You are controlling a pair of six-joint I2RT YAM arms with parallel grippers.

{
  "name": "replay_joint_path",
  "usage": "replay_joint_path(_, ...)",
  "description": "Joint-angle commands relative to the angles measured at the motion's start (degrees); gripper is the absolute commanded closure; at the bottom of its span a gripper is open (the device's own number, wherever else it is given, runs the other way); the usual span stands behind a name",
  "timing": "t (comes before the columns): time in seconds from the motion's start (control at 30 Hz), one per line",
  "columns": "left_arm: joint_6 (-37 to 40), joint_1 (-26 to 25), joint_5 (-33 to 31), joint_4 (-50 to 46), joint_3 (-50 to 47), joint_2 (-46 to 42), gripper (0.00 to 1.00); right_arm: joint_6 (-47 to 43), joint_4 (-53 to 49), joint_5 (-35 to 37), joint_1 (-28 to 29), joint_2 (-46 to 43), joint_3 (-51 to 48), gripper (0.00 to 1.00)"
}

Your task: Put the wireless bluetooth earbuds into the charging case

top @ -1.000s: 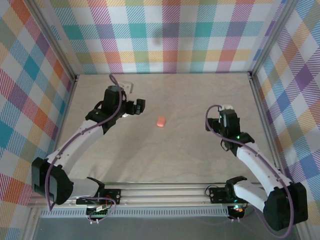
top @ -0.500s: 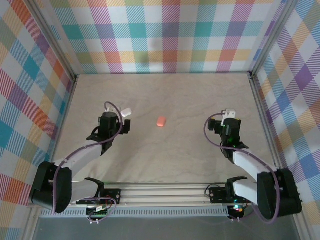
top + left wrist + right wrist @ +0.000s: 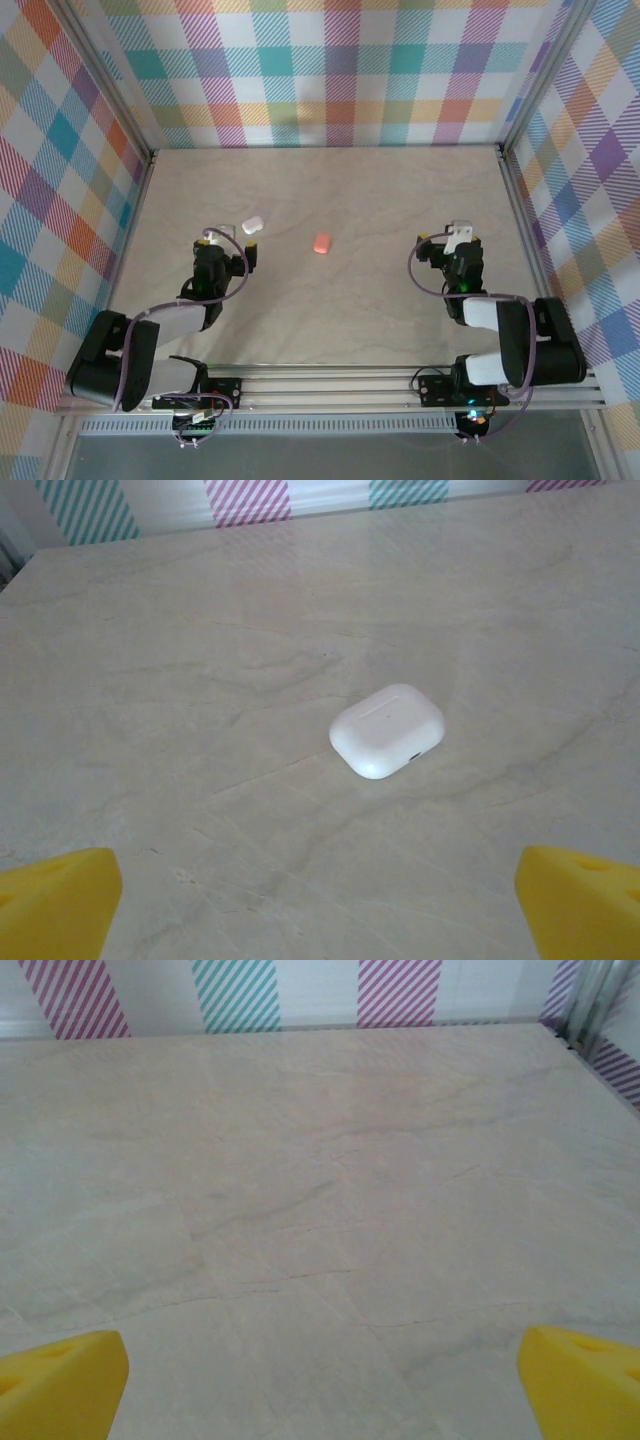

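White pebble-shaped plastic charging case (image 3: 387, 730) is lying shut on the marbled counter (image 3: 200, 630) ahead of the left pincer (image 3: 320, 905), which, like the right pincer (image 3: 320, 1385), is gaping empty; probably light, stiff, slippery, best pinched across its narrow width, earbuds presumably hidden inside.

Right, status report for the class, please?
Left gripper, right gripper open, empty. White case lid shut, ahead of left gripper. Orange case mid-table, apart.

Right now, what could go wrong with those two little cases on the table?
The white case looks smooth, rounded and shut. Pinched off-centre, it may squirt away across the slick table. The orange case lies alone mid-table, so a clumsy nudge could probably slide it farther off instead of lifting it.
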Motion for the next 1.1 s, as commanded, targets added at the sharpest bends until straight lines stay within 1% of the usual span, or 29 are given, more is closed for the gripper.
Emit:
replay_joint_path(0.0, 2.0, 2.0, 3.5, 11.2, -1.2, 4.0, 0.0, -1.0, 9.9, -1.8, -0.4, 4.4, -0.1, 0.0)
replay_joint_path(0.1, 1.8, 2.9, 5.2, 12.2, -0.1, 7.7, 0.0, -1.1, 13.0, -1.1, -0.4, 8.8, 0.9, 0.0)
replay_joint_path(0.17, 1.3, 3.4, 5.6, 10.7, 0.7, 7.7, 0.0, -0.1, 6.0, 0.4, -0.4, 7.5, 3.2, 0.0)
replay_joint_path(0.23, 0.9, 3.9, 6.3, 10.2, 1.2, 8.1, 0.0, 0.8, 1.5, 2.6, -0.4, 8.6, 6.7, 0.0)
replay_joint_path(0.27, 0.6, 4.4, 6.7, 9.3, 1.7, 8.1, 0.0, 1.5, -1.0, 1.0, -1.3, 8.2, 7.3, 0.0)
replay_joint_path(0.37, -0.7, 5.8, 8.3, 8.6, 2.6, 9.3, 0.0, 2.3, -0.7, 0.2, -2.2, 8.1, 7.2, 0.0)
replay_joint_path(0.47, -0.9, 7.0, 10.8, 14.8, 2.4, 14.7, 0.0, 2.2, -0.5, 0.2, -2.2, 8.1, 7.1, 0.0)
replay_joint_path(0.5, -1.6, 7.6, 10.7, 11.8, 3.0, 13.8, 0.0, 2.1, -0.4, 0.2, -2.3, 8.1, 7.1, 0.0)
replay_joint_path(0.53, -1.6, 8.1, 12.1, 9.6, 4.2, 14.0, 0.0, 2.1, -0.5, 0.2, -2.2, 8.1, 7.1, 0.0)
replay_joint_path(0.6, -1.9, 8.7, 13.4, 7.9, 5.0, 14.0, 0.0, 2.1, -0.5, 0.2, -2.3, 8.1, 7.1, 0.0)
replay_joint_path(0.83, -4.1, 9.4, 10.3, 5.3, 7.0, 14.6, 0.0, 2.1, -0.5, 0.2, -2.2, 8.1, 7.1, 0.0)
replay_joint_path(1.07, -4.3, 9.4, 10.2, 4.9, 7.1, 14.6, 0.0, 2.1, -0.5, 0.2, -2.2, 8.1, 7.1, 0.0)
